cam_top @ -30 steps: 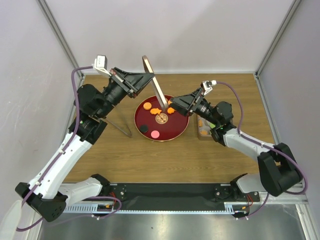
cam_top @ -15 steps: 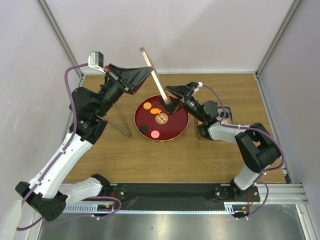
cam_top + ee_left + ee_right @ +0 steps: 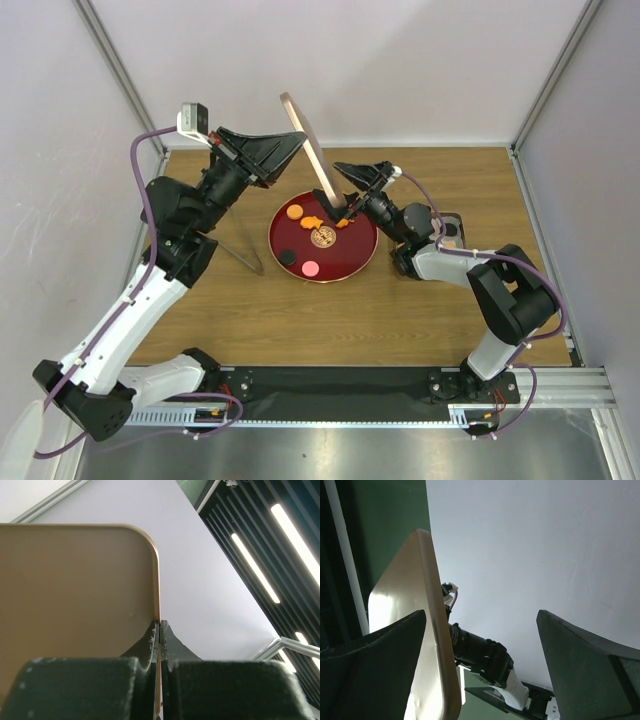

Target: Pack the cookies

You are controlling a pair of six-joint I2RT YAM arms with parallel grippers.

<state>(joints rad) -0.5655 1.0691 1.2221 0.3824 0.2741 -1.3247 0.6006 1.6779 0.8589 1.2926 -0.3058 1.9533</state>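
The cookies lie on a dark-red plate (image 3: 360, 258): an orange round one (image 3: 294, 212), an orange fish (image 3: 312, 222), a brown round one (image 3: 323, 237), a black one (image 3: 287, 257) and a pink one (image 3: 310, 268). My left gripper (image 3: 298, 143) is shut on a flat tan lid (image 3: 305, 140) and holds it on edge, raised above the plate's far side. In the left wrist view the gripper (image 3: 160, 626) pinches the lid (image 3: 75, 590). My right gripper (image 3: 345, 190) is open, tilted upward beside the lid. In the right wrist view the lid's edge (image 3: 432, 630) stands between the open fingers (image 3: 380, 645), untouched.
A thin grey metal piece (image 3: 240, 255) lies on the wooden table left of the plate. The metal tin (image 3: 402, 268) sits right of the plate, mostly hidden under my right arm. White walls close in the back and both sides.
My right gripper has moved slightly up and leftward beside the lid, and now points upward. My left arm has lifted the lid a little higher.
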